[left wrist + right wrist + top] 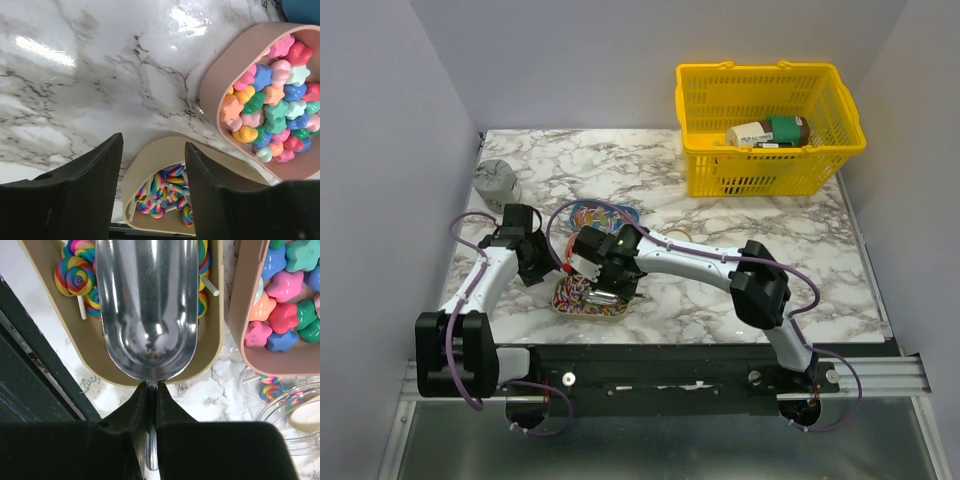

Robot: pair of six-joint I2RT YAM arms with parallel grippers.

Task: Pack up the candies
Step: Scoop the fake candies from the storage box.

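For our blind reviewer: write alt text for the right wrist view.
The right claw grips the handle of an empty silver scoop held over a beige tray of rainbow lollipops. Beside it, a pink tray holds star-shaped candies.

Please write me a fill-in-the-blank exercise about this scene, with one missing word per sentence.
1. The right gripper is ____ on the handle of the silver metal scoop.
2. The scoop's bowl is ____ of candies.
3. Rainbow swirl lollipops lie in the beige oval tray; star-shaped candies fill the second tray, whose colour is ____.
4. The left gripper has its jaws ____.
Missing words: shut, empty, pink, open.
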